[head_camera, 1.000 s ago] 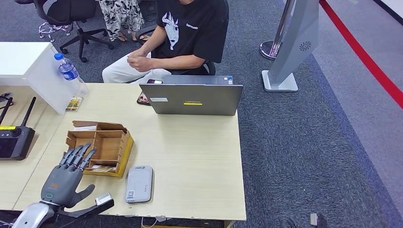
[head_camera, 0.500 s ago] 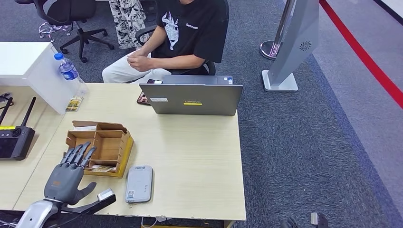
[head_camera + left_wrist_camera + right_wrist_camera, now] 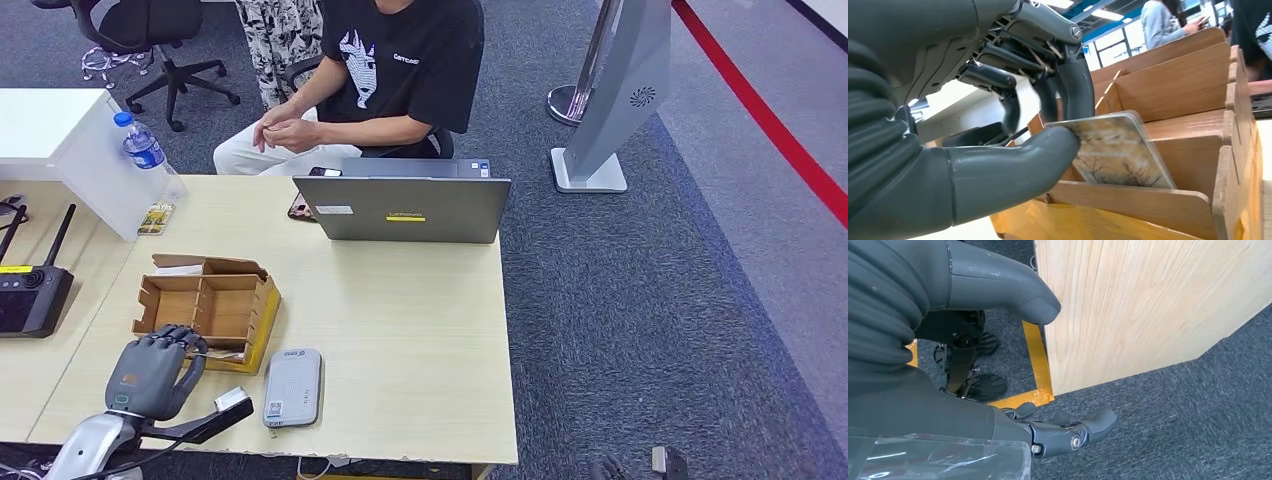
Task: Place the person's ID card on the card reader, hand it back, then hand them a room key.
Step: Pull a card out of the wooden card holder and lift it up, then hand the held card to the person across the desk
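Observation:
A wooden compartment box [image 3: 212, 300] stands on the table's near left. My left hand [image 3: 150, 370] curls over its nearest compartment. In the left wrist view the thumb [image 3: 1013, 162] and fingers [image 3: 1075, 80] pinch a room key card [image 3: 1115, 152] with a tree picture, tilted up out of the wooden box [image 3: 1173, 85]. The grey-white card reader [image 3: 293, 387] lies just right of that hand with nothing on it. A seated person [image 3: 400, 60] behind the laptop keeps both hands together [image 3: 283, 128]. My right hand [image 3: 973, 420] hangs beside the table's side panel [image 3: 1148, 305], holding nothing.
A grey laptop [image 3: 405, 208] stands open at the table's far edge with a phone [image 3: 301, 206] beside it. A water bottle [image 3: 146, 152], a white box [image 3: 50, 125] and a black remote controller [image 3: 30, 295] are on the left. Office chairs and a grey stand [image 3: 620, 90] are beyond.
My left hand's fingers, stretched flat over the box before, have curled down and now pinch the card. The person's hands shifted slightly left.

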Motion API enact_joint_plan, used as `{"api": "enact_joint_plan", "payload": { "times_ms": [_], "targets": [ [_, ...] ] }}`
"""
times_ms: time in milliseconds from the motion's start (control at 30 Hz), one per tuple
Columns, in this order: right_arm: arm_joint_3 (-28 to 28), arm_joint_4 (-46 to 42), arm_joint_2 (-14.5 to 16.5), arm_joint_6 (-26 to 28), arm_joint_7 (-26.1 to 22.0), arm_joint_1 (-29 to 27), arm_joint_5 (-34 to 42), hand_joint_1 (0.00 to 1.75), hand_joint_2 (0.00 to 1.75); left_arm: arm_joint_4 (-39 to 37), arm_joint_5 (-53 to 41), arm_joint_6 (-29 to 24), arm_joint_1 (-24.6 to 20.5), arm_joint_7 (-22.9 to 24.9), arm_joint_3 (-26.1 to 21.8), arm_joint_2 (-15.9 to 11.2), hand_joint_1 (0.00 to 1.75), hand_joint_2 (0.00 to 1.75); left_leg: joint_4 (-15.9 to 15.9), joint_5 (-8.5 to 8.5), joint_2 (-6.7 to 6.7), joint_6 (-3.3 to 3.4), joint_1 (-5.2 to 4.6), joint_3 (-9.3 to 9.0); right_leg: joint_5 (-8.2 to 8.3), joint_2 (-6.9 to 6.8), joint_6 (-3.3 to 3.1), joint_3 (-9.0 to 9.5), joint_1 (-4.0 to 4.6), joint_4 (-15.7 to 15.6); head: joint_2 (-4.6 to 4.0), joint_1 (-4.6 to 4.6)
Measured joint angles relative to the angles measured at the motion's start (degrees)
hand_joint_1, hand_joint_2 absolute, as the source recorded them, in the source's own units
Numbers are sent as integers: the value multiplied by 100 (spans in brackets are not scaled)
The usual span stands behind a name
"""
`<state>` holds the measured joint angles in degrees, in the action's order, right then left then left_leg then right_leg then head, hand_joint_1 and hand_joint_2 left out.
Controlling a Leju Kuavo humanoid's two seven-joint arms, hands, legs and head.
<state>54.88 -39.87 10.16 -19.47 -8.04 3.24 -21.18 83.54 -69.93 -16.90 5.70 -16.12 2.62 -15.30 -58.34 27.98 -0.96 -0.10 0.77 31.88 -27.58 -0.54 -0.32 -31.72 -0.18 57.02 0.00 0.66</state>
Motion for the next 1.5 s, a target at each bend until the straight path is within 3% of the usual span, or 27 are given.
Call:
{"api": "enact_joint_plan", "payload": {
  "times_ms": [400, 1000, 1233, 1267, 1367, 1400, 1500],
  "targets": [
    [-40, -13, 7, 24, 23, 6, -15, 0, 175, 55, -91, 83, -207, 64, 0, 34, 175, 175, 0, -2, 2, 0, 0, -1, 1, -2, 0, 0, 0, 0, 0, -1],
    [-294, 64, 5, 196, 29, 114, -37, 0, 175, 1329, 403, 763, -1632, 71, 4, -181, 175, 175, -1, -9, 2, -2, 1, -1, 7, -3, -3, 0, 1, 1, 0, 1],
    [-387, 138, 2, 245, 14, 152, 20, 0, 175, 1374, 347, 808, -1802, 155, 24, -246, 175, 175, -1, -10, 1, -3, 1, -1, 7, -1, -3, -1, 1, 1, 0, 2],
    [-402, 146, 1, 252, 13, 154, 25, 0, 175, 1374, 344, 807, -1799, 163, 26, -248, 154, 175, -1, -10, 2, -3, 1, -1, 7, -1, -3, -1, 1, 1, 0, 2],
    [-426, 169, -3, 267, 13, 160, 29, 0, 175, 1374, 343, 802, -1781, 170, 27, -249, 23, 175, -1, -10, 2, -3, 1, 0, 7, -1, -3, -1, 1, 1, 0, 2],
    [-432, 176, -4, 272, 12, 162, 31, 0, 175, 1374, 344, 798, -1773, 171, 27, -249, 0, 175, -1, -10, 2, -3, 1, 0, 7, -1, -3, -1, 1, 1, 0, 2],
    [-444, 197, -6, 284, 6, 165, 36, 0, 175, 1374, 352, 773, -1738, 179, 28, -246, 0, 175, -1, -10, 2, -3, 1, 0, 7, -1, -3, -1, 1, 1, 0, 2]
  ]
}}
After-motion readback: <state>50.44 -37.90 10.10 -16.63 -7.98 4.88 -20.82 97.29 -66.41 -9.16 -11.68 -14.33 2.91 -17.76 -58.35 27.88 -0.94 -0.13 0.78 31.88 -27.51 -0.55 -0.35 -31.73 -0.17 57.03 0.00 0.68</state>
